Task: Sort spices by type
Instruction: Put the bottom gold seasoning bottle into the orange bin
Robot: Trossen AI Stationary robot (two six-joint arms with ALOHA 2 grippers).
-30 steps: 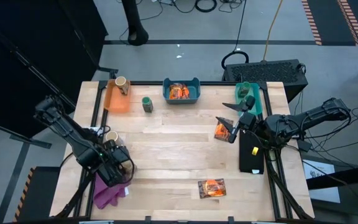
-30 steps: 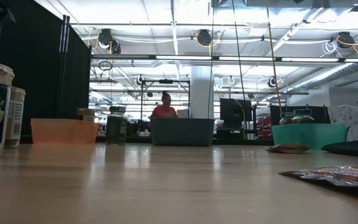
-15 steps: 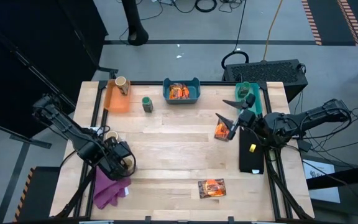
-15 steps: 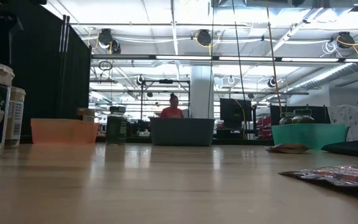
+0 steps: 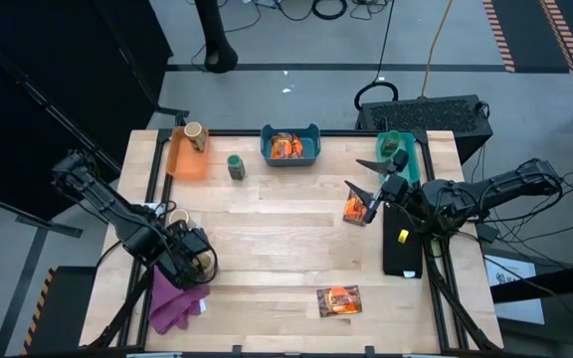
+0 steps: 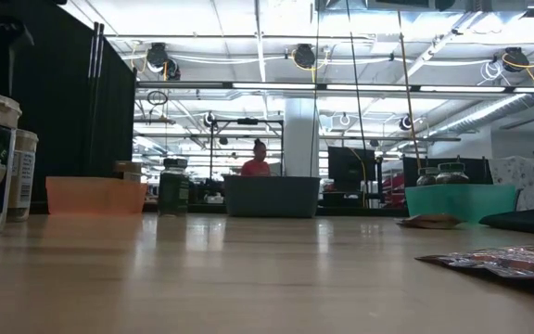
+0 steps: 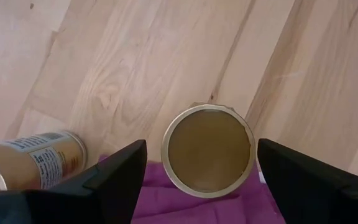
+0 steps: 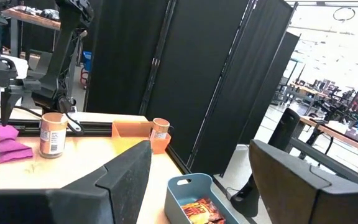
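The left gripper (image 7: 197, 186) hangs spread wide around 1 upright tan jar (image 7: 208, 150) beside the purple cloth (image 7: 160, 202), positioned to grasp; the right gripper (image 5: 374, 204), also spread, waits beside a packet (image 5: 354, 208).

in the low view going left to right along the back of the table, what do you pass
orange bin → dark-green jar → blue bin → flat packet → teal bin
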